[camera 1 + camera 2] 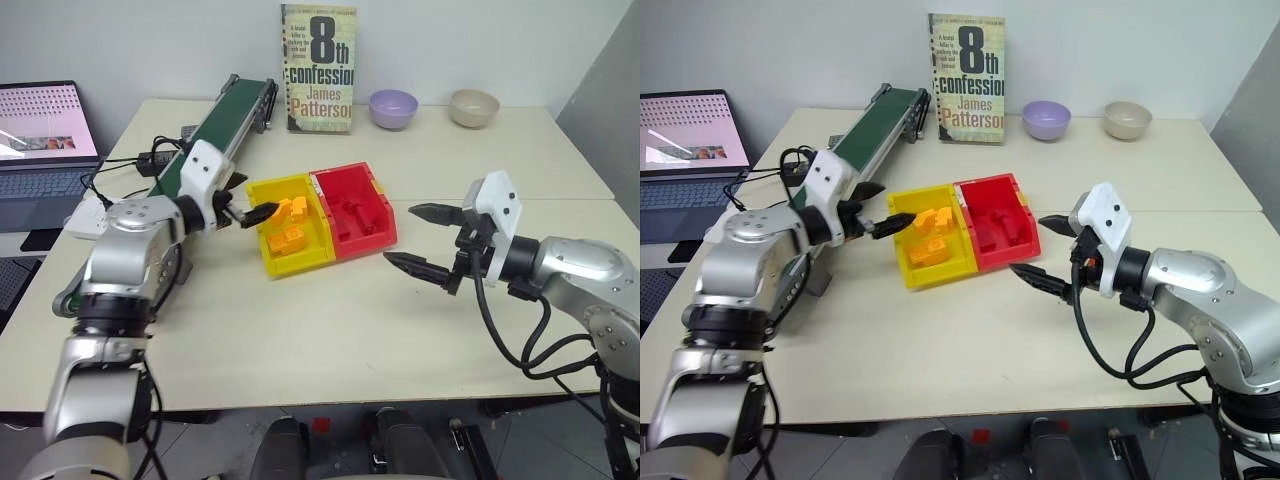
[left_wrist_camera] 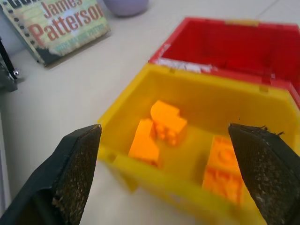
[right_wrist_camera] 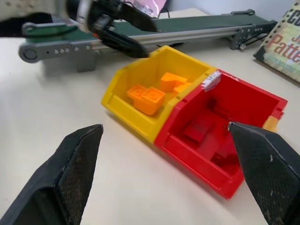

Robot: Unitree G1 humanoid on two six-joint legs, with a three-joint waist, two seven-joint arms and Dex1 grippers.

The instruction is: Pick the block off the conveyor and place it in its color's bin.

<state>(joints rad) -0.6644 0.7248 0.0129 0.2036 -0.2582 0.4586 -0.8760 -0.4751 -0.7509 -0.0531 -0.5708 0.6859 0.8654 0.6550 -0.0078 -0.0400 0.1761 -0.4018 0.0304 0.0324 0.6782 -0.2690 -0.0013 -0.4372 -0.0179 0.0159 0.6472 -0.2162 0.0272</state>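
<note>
**release at yellow bin: watch the pull-out**

nearest, lower right of the head view: right gripper idle, fingers spread wide, nothing in them, hanging just off the right side of the red bin.

left of centre: left gripper at the near-left corner of the bin, fingers wide apart and empty. the block lies inside among the other orange bricks; can't tell for sure which brick is the one just dropped.

risks, my read:
- one left finger sits over the bin's rim; retracting low could hook the wall and drag both joined bins.
- right gripper is close to the red bin; a drift forward nudges it.
- conveyor, upper left, sits behind the left arm; a wide swing back could clip its rail.
</note>
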